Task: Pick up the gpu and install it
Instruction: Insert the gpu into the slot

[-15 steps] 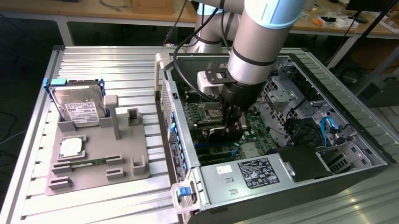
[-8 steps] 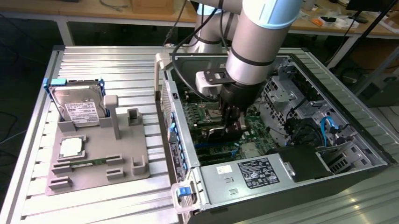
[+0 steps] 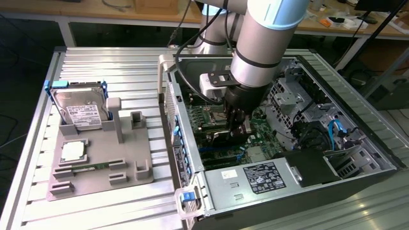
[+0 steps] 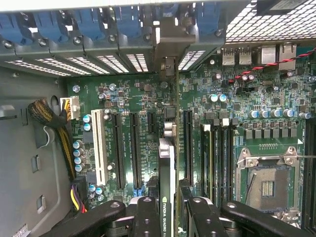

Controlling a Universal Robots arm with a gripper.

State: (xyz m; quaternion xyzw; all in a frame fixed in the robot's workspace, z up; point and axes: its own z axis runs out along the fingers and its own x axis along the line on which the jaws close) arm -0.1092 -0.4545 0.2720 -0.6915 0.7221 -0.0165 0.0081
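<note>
gpu (image 4: 167, 168) cut off at edge, tool (image 4: 170, 205) body cropped

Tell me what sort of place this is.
Probably a robotics lab or workshop set up for PC assembly: an open computer case lies on a slatted aluminium table, a grey fixture holds a hard drive, and cluttered wooden benches stand behind.

We saw a black card (image 4: 166, 197) with a silvery edge and white lettering, a green circuit board (image 4: 143, 98), blue clips (image 4: 49, 24), and a silver drive (image 3: 80, 110), white-labelled, in a blue frame (image 3: 57, 85).
</note>
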